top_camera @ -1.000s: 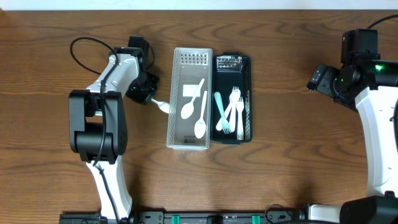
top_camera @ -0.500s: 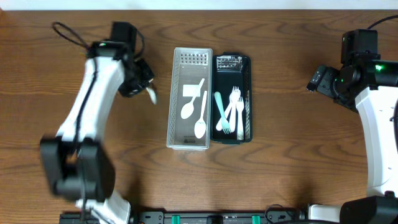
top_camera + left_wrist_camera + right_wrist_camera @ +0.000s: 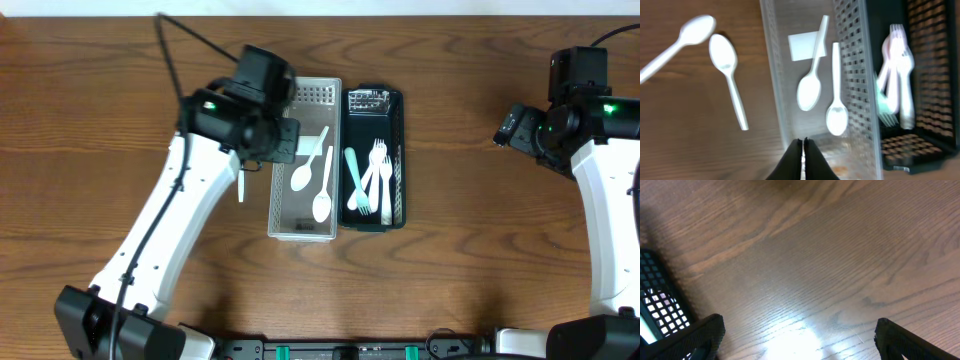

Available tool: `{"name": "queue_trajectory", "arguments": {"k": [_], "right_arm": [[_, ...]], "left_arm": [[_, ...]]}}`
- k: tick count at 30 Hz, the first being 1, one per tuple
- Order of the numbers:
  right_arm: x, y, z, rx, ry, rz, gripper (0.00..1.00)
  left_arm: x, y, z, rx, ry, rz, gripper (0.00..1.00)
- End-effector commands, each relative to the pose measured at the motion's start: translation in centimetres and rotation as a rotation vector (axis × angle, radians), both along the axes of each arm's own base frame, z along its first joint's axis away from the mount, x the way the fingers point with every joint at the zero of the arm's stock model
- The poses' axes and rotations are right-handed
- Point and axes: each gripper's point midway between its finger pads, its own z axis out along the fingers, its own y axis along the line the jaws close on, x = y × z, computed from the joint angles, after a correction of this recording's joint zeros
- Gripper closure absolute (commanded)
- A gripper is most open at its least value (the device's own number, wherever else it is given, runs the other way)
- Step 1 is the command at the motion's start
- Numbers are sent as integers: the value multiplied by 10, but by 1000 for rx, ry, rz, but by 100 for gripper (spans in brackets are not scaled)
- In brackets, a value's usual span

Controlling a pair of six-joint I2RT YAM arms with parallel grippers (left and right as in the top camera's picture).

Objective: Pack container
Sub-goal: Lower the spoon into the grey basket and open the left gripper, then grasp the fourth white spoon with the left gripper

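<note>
dark wood-grain worktop (image 3: 450,260) is spread under both arms. at its middle a clear perforated basket (image 3: 273,205) and a black perforated basket (image 3: 399,110) are set side by side, their long walls touching. two white plastic spoons (image 3: 812,85) are laid lengthwise in the clear perforated basket, beside a white label (image 3: 802,47) on its floor. white forks (image 3: 380,175) and a teal utensil (image 3: 353,175) are kept in the black perforated basket. the left gripper (image 3: 803,150) is held above the clear basket's left wall, its fingers pressed together with nothing seen between them. just outside that wall, over bare wood, two loose spoons (image 3: 729,75) are seen from the left wrist, both blurred and apart from the gripper. from overhead only one thin white handle (image 3: 241,185) is visible there, the rest being hidden by the arm. the right gripper (image 3: 799,330) is held well apart from both baskets, to their right, its fingers spread wide over bare wood with nothing between them.
</note>
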Motion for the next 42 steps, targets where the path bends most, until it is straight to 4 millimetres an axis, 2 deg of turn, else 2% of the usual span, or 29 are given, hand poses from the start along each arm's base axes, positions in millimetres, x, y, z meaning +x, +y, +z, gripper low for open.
{"name": "queue_trajectory", "arguments": {"k": [1,2,6,8,12,17,19,22,26,36,37,39,42], "right_arm": [[-1,-4,-3,-6,13,-3,1],[-2,-4,-3,-5,15,-3,1],[-2,-4,-3,-5,17,-3,1],[-2,-4,-3,-5,15,-3,1],[-2,-4,-3,-5,15,-3,1],[-3,-4,-4,-6,20,-3,1],[-4,-4,-4,-7,25,1,1],[-4,-4,-4,-9,28,7,1],[-4,-4,-4,-8,28,7,1],[-5,-4,-4,-9,30,8,1],[-5,-4,-4,-9,30,7,1],[-5,-4,-4,-9,32,7,1],[-7,-4,-5,-8,38,7,1]], "left_arm": [[12,36,5,200,-78,80,70],[15,45,5,230,-85,104,65],[28,77,-3,246,-66,192,56],[36,87,-16,233,-32,180,55],[47,91,-63,173,102,143,53],[52,103,-130,210,259,158,53],[51,105,-150,221,306,159,53],[50,104,-170,220,346,156,52],[50,97,-186,183,376,147,50],[48,97,-212,192,420,125,49],[47,97,-215,193,428,125,50],[46,97,-218,195,434,124,59],[46,97,-216,195,434,125,86]]}}
